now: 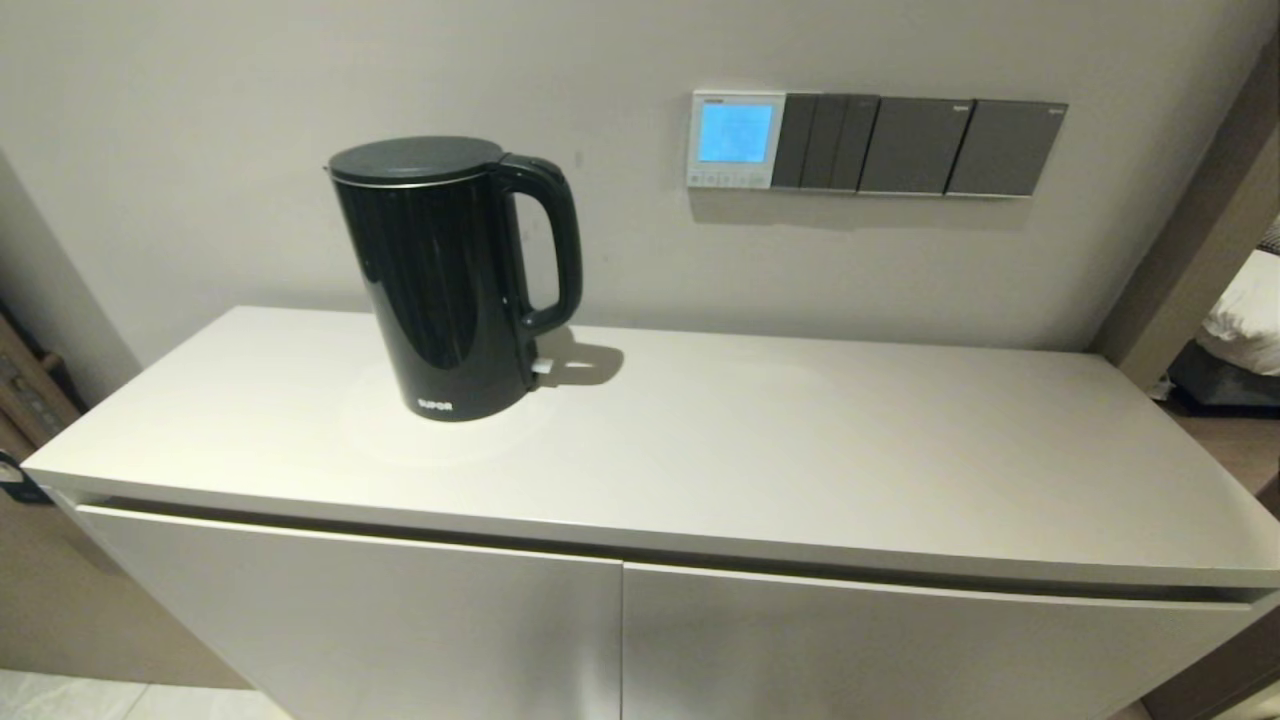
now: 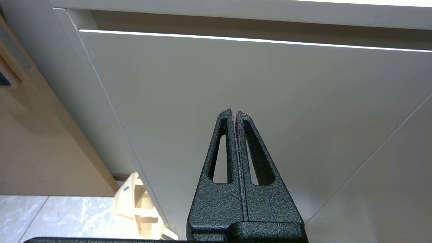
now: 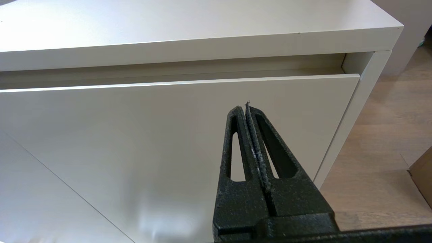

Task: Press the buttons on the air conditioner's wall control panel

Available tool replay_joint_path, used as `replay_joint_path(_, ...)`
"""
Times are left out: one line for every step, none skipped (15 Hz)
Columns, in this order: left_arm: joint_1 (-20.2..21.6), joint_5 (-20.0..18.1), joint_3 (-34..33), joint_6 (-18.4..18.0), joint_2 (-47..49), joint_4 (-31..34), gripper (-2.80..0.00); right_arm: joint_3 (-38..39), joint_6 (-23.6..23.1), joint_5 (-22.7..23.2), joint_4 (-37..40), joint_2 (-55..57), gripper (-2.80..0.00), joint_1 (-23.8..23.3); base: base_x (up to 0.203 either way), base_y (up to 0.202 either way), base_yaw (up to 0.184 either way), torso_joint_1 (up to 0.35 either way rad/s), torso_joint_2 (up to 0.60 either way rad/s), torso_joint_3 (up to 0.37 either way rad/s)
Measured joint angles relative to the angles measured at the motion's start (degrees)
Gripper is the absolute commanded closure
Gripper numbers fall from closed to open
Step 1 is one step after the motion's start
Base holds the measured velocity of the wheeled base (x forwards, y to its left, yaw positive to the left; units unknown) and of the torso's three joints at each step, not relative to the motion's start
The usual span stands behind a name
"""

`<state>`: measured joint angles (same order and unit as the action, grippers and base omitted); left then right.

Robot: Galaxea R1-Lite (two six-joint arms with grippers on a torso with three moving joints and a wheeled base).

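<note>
The white wall control panel (image 1: 736, 139) hangs on the wall above the cabinet, its screen lit blue. A row of tiny pale buttons (image 1: 730, 179) runs along its lower edge. Neither arm shows in the head view. My left gripper (image 2: 234, 112) is shut and empty, low in front of the cabinet's left door (image 2: 236, 84). My right gripper (image 3: 246, 107) is shut and empty, low in front of the cabinet's right door (image 3: 152, 135), near its right end.
A black electric kettle (image 1: 450, 280) stands on the white cabinet top (image 1: 800, 450), left of the panel. Dark grey switch plates (image 1: 920, 145) adjoin the panel on its right. A pale bag (image 2: 135, 202) lies on the floor by the cabinet's left end. A doorway (image 1: 1240, 330) opens at the right.
</note>
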<state>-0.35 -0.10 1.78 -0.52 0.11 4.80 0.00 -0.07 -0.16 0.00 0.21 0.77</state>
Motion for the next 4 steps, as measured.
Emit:
replay_joint_path(0.0,0.0,0.0,0.0,0.0,0.0,0.0,0.0,0.0,0.0,0.0,0.0,0.0,0.0,0.0,0.0,0.0,0.0,0.0,0.0)
replay_joint_path(0.0,0.0,0.0,0.0,0.0,0.0,0.0,0.0,0.0,-0.1,0.0,0.0,0.0,0.0,0.0,0.0,0.0,0.0,0.0,0.0)
replay_joint_path(0.0,0.0,0.0,0.0,0.0,0.0,0.0,0.0,0.0,-0.1,0.0,0.0,0.0,0.0,0.0,0.0,0.0,0.0,0.0,0.0)
replay_joint_path(0.0,0.0,0.0,0.0,0.0,0.0,0.0,0.0,0.0,-0.1,0.0,0.0,0.0,0.0,0.0,0.0,0.0,0.0,0.0,0.0)
